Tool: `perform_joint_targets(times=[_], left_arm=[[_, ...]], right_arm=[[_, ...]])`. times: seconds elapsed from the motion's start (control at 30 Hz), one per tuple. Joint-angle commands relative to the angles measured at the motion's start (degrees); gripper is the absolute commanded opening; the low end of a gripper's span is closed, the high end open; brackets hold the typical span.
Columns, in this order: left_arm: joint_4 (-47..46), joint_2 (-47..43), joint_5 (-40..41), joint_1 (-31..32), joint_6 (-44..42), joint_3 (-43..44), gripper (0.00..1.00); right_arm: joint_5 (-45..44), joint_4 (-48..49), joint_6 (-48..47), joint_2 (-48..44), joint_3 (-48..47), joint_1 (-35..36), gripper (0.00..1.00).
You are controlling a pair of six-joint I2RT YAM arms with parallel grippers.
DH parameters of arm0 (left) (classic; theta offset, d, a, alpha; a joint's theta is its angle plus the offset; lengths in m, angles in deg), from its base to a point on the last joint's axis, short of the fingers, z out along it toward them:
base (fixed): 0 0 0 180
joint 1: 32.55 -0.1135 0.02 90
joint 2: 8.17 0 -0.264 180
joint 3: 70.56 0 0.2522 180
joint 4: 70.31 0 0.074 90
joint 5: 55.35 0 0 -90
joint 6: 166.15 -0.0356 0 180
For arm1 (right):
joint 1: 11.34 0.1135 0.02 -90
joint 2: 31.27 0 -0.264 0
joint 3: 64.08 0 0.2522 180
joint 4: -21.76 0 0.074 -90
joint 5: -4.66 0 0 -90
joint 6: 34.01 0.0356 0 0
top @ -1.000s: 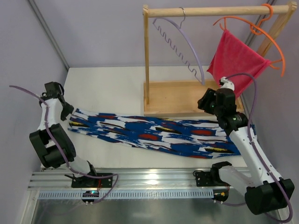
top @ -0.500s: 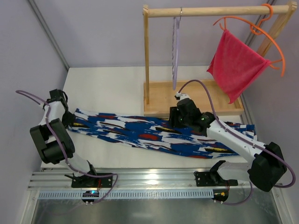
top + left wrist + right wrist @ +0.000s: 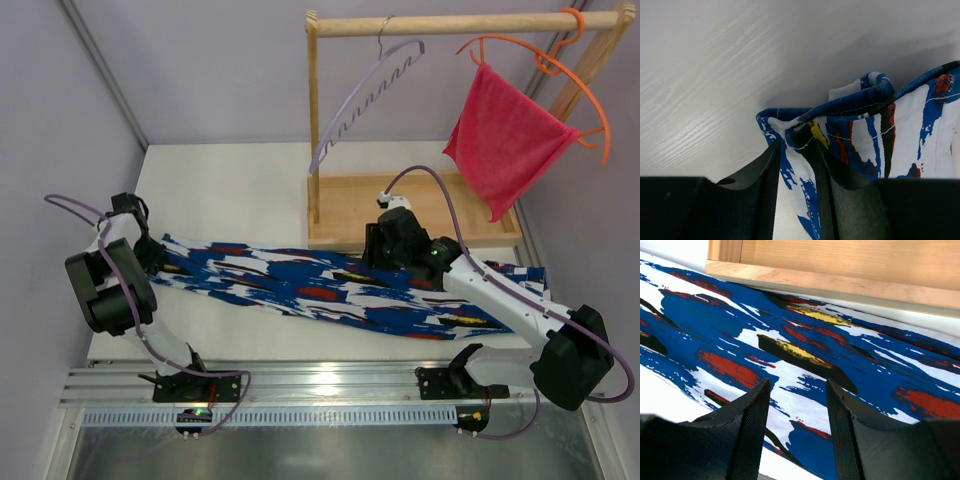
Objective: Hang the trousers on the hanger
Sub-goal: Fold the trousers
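Found royal-blue patterned fabric trousers (image 3: 330, 290) flat on white table (image 3: 230, 180), lavender zigzag plastic hanger (image 3: 365, 90) tilted on wooden rail (image 3: 450, 22). Saw left gripper (image 3: 797, 200) closing on 1 trouser end, right gripper (image 3: 797, 435) spread apart over the middle. Needed both layers pinched squarely before lifting.

Top view: bright, even, diffuse light from overhead, no hard shadows. Strong glare patch on metal rail (image 3: 325, 385) at near edge, mid. Thin soft shadow along trousers (image 3: 330, 285) edge on table (image 3: 230, 180). Walls w/ lilac cast. Sharp overall.

Left wrist: table bright at top-left corner, falling to broad soft shadow twd top-right. Grain + stitching in focus. Left gripper (image 3: 796, 150) near-black, underexposed, little detail.

Right wrist: well lit, print crisp at centre. Wooden base (image 3: 840, 260) warm, evenly lit. Right gripper (image 3: 797, 390) dark, pad texture visible, edges slightly soft.
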Motion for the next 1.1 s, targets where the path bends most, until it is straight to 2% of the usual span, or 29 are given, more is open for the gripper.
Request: perform_joint_targets(times=[0.0,0.03,0.1,0.13,0.17,0.2,0.43,0.7,0.83,0.87,0.9,1.07], left_arm=[[-2.3,1.2,-2.2,-0.3,1.1,1.5,0.32],[-2.3,1.9,-2.4,-0.2,0.8,1.6,0.30],[-1.4,2.4,-1.5,-0.3,0.3,2.7,0.20],[-0.8,2.5,-0.9,-0.2,-0.2,3.0,0.15],[0.6,2.5,0.4,-0.2,-0.4,4.1,0.05],[1.3,2.3,1.5,0.0,-0.7,4.4,0.02],[5.8,-0.1,11.7,3.8,-3.4,7.4,0.00],[9.9,2.6,21.8,4.4,-6.1,9.7,0.02],[9.2,4.0,20.7,4.5,-7.6,11.7,0.16],[9.4,4.2,19.1,4.4,-7.8,12.2,0.25],[9.9,4.6,19.0,4.5,-7.5,12.4,0.28],[12.9,1.8,20.1,4.7,-6.3,14.8,0.33]], right_arm=[[-2.7,-0.5,-0.2,-1.9,-1.2,0.4,0.51],[-2.7,-0.6,-0.2,-1.8,-1.4,0.4,0.51],[-3.2,-0.9,-0.5,-1.8,-1.6,0.3,0.51],[-3.4,-1.2,-0.6,-1.8,-1.6,0.4,0.51],[-3.4,-1.2,-0.7,-1.8,-1.6,0.4,0.51],[-3.7,-1.1,-0.6,-1.7,-1.6,0.4,0.51],[-3.4,0.0,-0.3,-0.1,-0.3,0.4,0.51],[-2.7,2.1,0.0,1.7,1.8,0.4,0.51],[-2.7,2.0,-0.2,1.2,2.2,0.5,0.51],[-2.7,1.7,-0.2,1.0,2.1,0.4,0.51],[-3.0,1.5,-0.3,0.5,2.0,0.4,0.51],[-1.1,1.4,-1.0,-1.0,1.5,0.3,0.51]])
